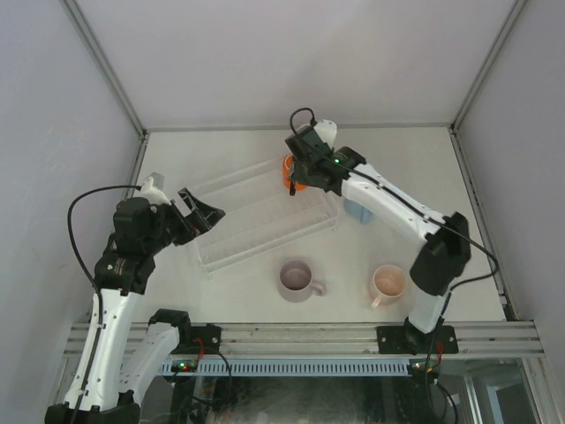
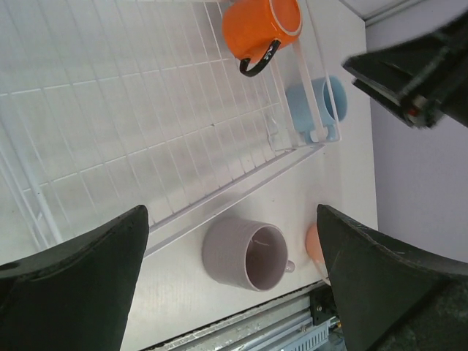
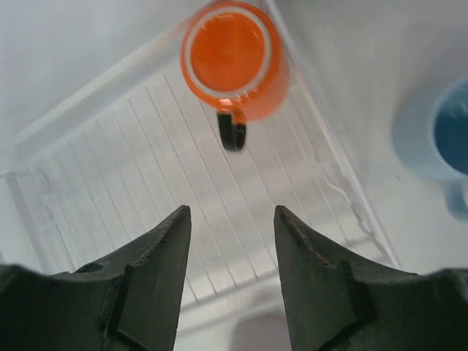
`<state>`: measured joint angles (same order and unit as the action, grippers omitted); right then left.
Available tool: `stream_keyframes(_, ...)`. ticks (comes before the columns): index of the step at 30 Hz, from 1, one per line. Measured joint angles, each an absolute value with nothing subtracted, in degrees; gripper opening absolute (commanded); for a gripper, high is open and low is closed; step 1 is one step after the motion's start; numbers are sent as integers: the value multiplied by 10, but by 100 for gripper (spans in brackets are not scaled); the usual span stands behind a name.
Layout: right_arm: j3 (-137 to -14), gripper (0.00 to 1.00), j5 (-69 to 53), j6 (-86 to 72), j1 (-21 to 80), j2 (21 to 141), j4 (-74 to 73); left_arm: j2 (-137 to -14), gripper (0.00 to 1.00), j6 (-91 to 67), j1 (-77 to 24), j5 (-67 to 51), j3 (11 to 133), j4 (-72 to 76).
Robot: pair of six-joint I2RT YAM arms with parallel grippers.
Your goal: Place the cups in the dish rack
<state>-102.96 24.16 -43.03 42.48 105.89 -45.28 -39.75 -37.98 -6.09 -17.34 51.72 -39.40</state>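
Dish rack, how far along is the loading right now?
One done: the orange mug sits in a far corner of the dish rack. Nothing is in hand; the right gripper hovers open near it and the left gripper is open. Left on the table: the light blue mug beside the rack, the lilac mug and the peach mug.

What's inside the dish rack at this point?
Only the orange mug, in the rack's far right corner. The blue mug and lilac mug stand outside it. In the top view the right arm covers part of that corner.
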Motion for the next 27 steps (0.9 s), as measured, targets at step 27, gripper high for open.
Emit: stream_keyframes(27,-497,50,174,-598,277,504,-653,-485,100,-411,-264,-152,572,-369)
